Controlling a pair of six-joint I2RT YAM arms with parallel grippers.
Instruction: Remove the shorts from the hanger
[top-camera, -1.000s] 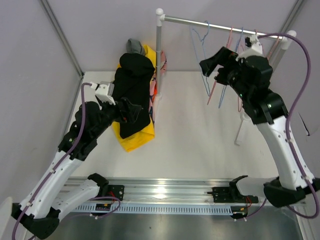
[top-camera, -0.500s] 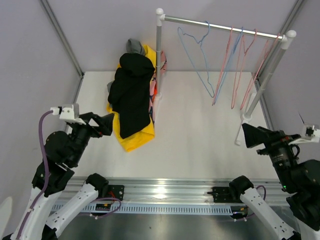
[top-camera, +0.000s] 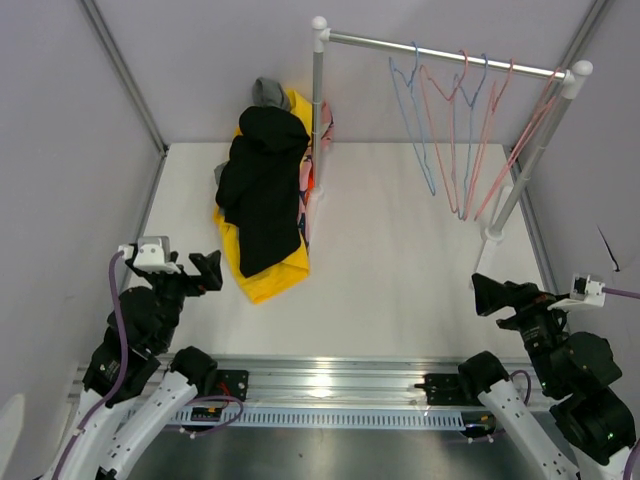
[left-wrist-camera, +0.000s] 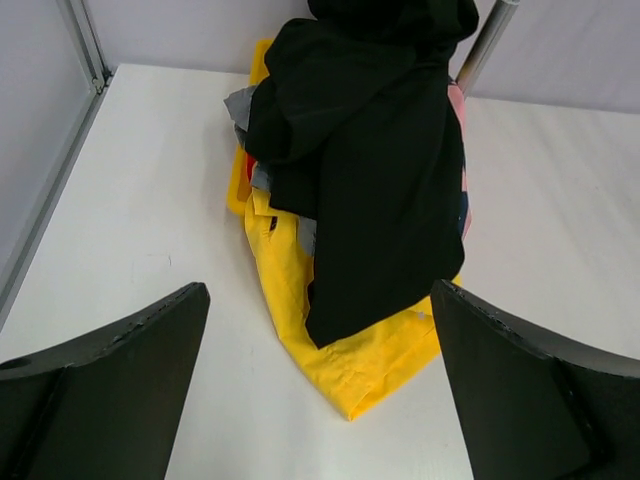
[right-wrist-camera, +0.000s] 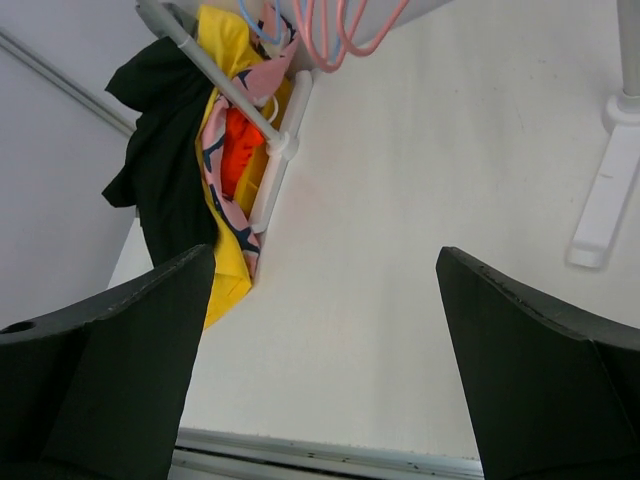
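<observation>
The shorts lie in a heap on the table at the foot of the rack's left post. The black shorts (top-camera: 262, 190) lie on top, over the large yellow ones (top-camera: 275, 278). A bit of grey (top-camera: 266, 92) shows at the back, and pink and orange-red (top-camera: 308, 180) at the right edge. The left wrist view shows the black shorts (left-wrist-camera: 370, 170) on the yellow (left-wrist-camera: 370, 365). The right wrist view shows the orange-red (right-wrist-camera: 238, 150) and the patterned pink (right-wrist-camera: 225, 195). Several bare hangers (top-camera: 455, 140) hang on the rail. My left gripper (top-camera: 205, 272) and right gripper (top-camera: 492, 295) are open, empty and drawn back near the front.
The rack's left post (top-camera: 318, 110) stands against the heap, and its rail (top-camera: 440, 54) runs to the right post (top-camera: 530, 160) with a white foot (right-wrist-camera: 605, 205). Grey walls close the back and sides. A metal rail (top-camera: 320, 385) runs along the front edge.
Both arms have pulled back from the rack and the heap toward the front edge. The hangers, let go by the right gripper, have swung on the rail. The heap has not moved.
</observation>
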